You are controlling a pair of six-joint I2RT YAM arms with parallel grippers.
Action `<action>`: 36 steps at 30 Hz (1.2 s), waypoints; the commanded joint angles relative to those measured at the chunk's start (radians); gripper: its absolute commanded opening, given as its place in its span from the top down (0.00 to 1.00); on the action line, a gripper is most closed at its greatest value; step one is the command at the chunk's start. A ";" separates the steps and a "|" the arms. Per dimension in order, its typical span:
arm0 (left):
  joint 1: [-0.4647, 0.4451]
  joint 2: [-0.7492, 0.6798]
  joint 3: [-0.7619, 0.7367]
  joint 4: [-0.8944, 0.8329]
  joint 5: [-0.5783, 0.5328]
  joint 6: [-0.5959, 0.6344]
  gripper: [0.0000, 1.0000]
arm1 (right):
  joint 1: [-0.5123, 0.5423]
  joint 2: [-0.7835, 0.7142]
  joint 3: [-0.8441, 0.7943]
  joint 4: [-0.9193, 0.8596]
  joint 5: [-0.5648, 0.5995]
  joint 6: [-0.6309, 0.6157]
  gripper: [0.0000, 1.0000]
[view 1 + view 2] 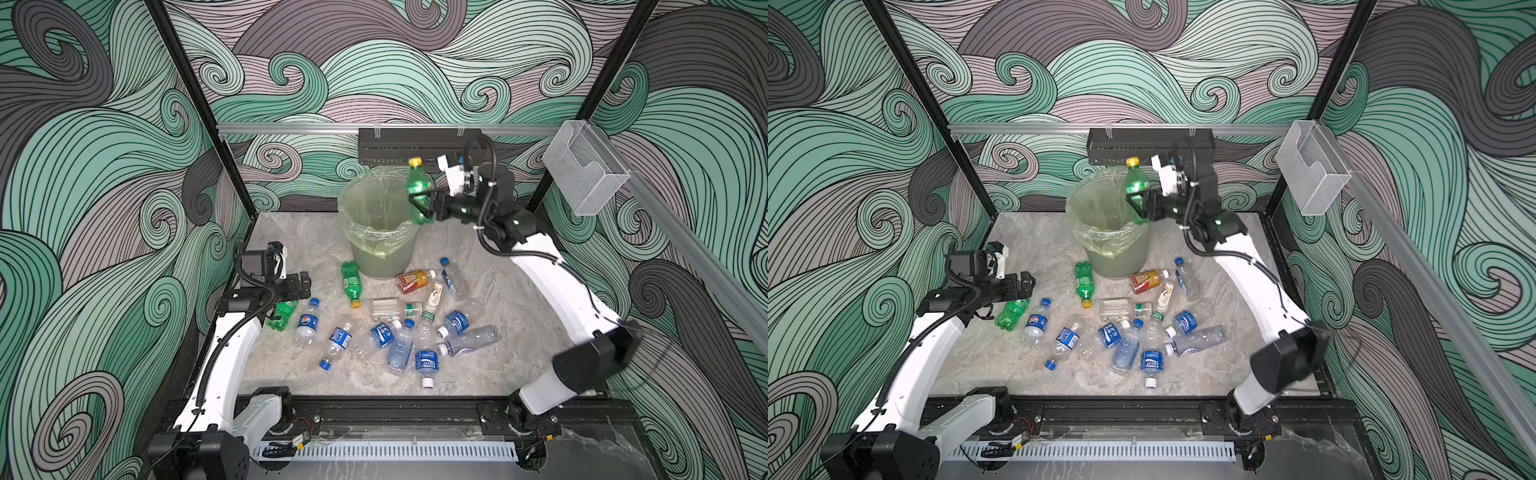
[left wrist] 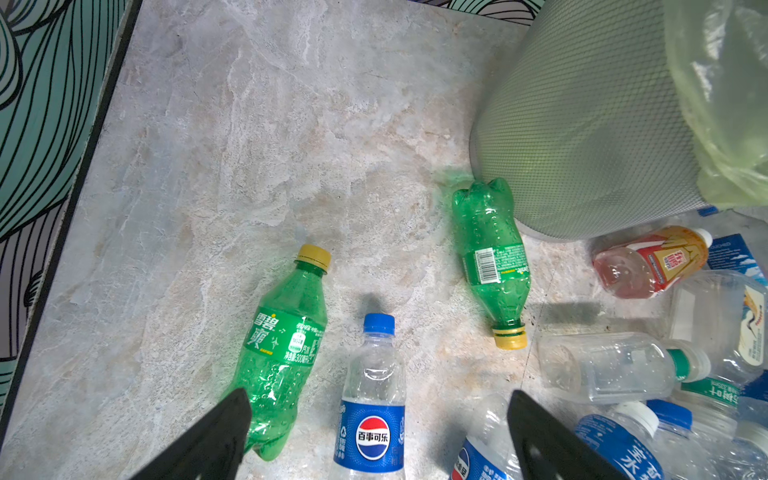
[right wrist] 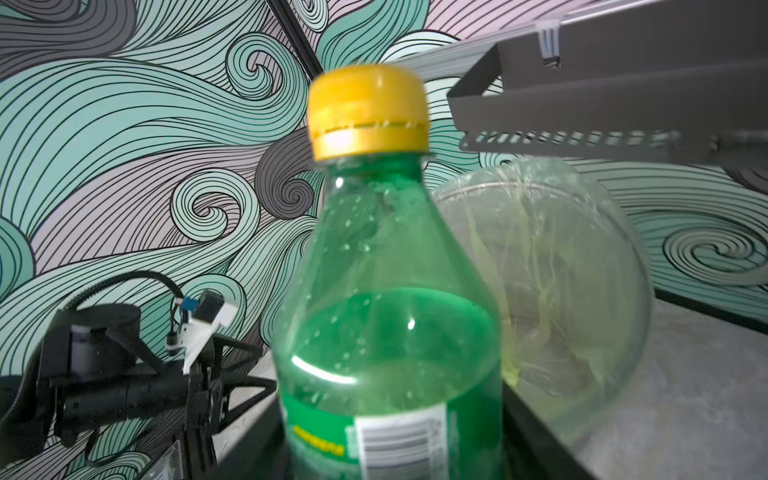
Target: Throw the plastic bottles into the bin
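My right tool [image 1: 419, 205]: green yellow-capped plastic bottle [image 1: 415, 183] upright between its jaws at the bag-lined grey-green bin [image 1: 384, 262] rim; clamped or not, I cannot tell. My left tool [image 2: 380, 401] spread wide, empty.

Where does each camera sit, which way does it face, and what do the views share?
Top views: high at the front, looking down at the table, bin, left arm and right arm.
Left wrist: low over the table, facing lying bottles; the open left gripper shows.
Right wrist: raised by the bin's rim, facing the upright green bottle at the right gripper; left arm behind.
Shared: the bin, in all views.
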 commanded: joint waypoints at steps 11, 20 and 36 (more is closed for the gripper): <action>0.001 0.027 0.042 -0.087 -0.131 0.009 0.01 | 0.035 -0.123 -0.147 0.054 0.081 -0.052 0.02; 0.003 0.115 0.059 -0.123 -0.166 -0.011 0.02 | 0.032 -0.402 -0.516 0.080 0.077 -0.125 0.00; 0.005 0.376 0.138 -0.219 -0.319 -0.129 0.05 | 0.023 -0.620 -0.874 0.065 0.112 -0.099 0.00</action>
